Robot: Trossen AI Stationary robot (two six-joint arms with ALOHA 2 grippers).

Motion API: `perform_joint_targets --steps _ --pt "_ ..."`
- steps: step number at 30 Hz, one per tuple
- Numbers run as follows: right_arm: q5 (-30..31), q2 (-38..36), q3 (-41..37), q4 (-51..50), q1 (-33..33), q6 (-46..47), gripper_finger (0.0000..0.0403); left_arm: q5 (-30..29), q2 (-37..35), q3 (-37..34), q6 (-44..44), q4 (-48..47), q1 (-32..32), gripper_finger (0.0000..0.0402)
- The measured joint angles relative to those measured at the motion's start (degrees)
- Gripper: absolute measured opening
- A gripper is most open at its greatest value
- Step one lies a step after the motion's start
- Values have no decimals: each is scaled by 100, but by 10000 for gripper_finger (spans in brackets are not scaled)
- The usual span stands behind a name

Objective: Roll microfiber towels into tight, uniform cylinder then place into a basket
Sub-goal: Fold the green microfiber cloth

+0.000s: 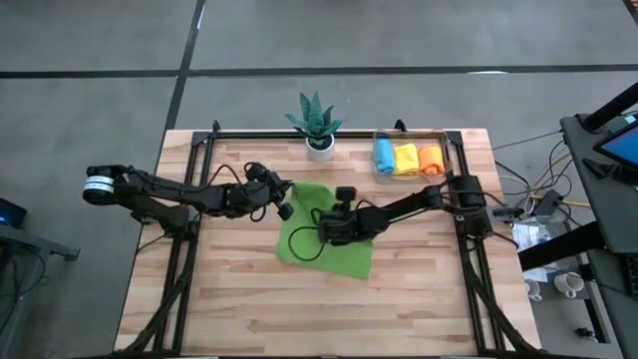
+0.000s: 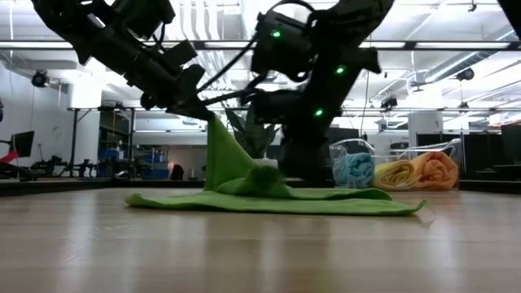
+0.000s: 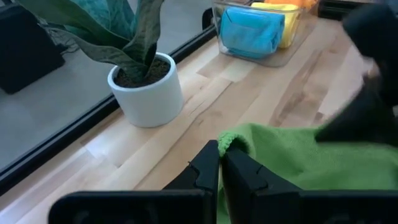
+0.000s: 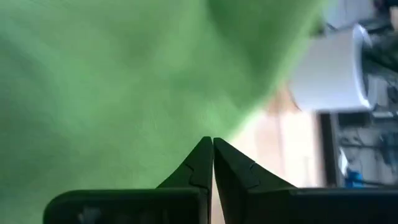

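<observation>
The green towel (image 1: 329, 237) is spread at the centre of the high view, unrolled, with 1 corner lifted. That corner is pinched by the left gripper (image 3: 219, 163), fingers pressed together on it. The right gripper (image 1: 334, 225) is moving just above the cloth, fingers closed. 3 rolls, blue, yellow and orange, are already seen in the basket (image 1: 444, 152) at upper right; by the look of it, rolling of the green towel has barely begun.
</observation>
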Motion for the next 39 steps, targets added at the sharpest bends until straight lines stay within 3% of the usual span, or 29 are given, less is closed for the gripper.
perform_joint_targets --steps 5,9,11,15,18,21,26,33,39 --pt "57 -534 -688 -319 -104 535 8 23 0 4 -1 -114 -2 0" --pt "-54 -1171 -1430 54 -184 1074 8 25 -7 2 -2 -114 -2 0" --pt "-598 -1540 -1793 804 -166 1094 8 26 -7 11 -2 -112 -2 0" --pt "-2516 -1956 -2515 3154 16 1040 8 28 -7 24 -2 -95 -2 0" --pt "-3063 -1928 -2832 4550 202 1001 8 30 -7 22 -6 -84 -2 0" --pt "-3077 -1783 -2834 4944 441 753 9 30 -7 13 -5 -75 -2 0" --pt "-2535 -1574 -2232 3797 705 566 20 32 -7 15 -4 -54 -2 0" --pt "-1983 -637 -1066 2475 860 -133 101 32 -7 24 -7 -57 -2 0" --pt "-602 165 -154 1777 934 -1034 148 30 -7 11 -4 -63 -1 0"
